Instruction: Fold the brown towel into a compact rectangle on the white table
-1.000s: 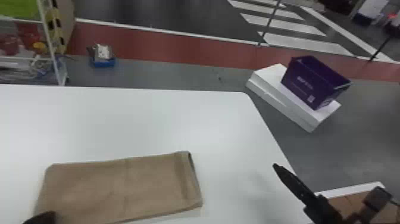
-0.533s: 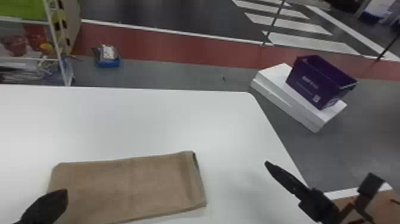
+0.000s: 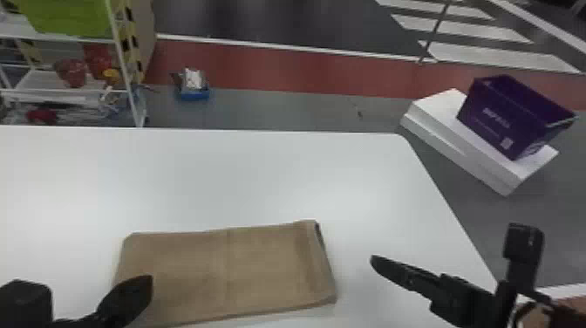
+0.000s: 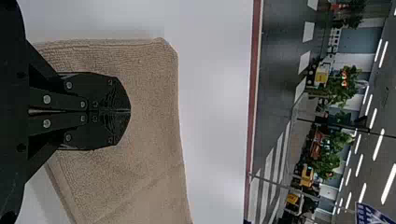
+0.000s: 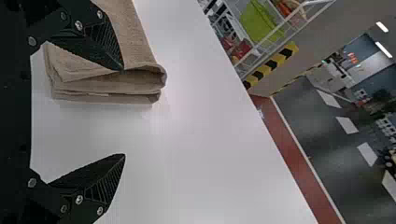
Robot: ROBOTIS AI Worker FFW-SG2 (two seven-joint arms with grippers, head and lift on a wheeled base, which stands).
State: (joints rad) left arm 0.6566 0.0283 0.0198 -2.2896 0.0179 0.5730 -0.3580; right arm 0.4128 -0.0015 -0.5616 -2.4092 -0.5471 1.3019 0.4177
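The brown towel (image 3: 226, 270), folded into a flat layered rectangle, lies on the white table (image 3: 226, 174). Over its left part, in the head view, is my left gripper (image 3: 128, 298). The left wrist view has the left gripper (image 4: 130, 111) shut, its two fingers together above the towel (image 4: 144, 93). To the right of the towel is my right gripper (image 3: 405, 272). In the right wrist view the right gripper (image 5: 123, 113) is open, with one finger overlapping the view of the towel's stacked folded edge (image 5: 109, 84) and the other over bare table.
The table's right edge runs beside my right arm. Beyond it, a purple bin (image 3: 510, 117) stands on white boxes (image 3: 462, 148). A shelf rack (image 3: 124, 65) and a small blue tray (image 3: 194, 93) are behind the table.
My left gripper has risen a little over the left part of the towel. The right gripper has moved left, closer to the towel. The head view has shifted slightly.
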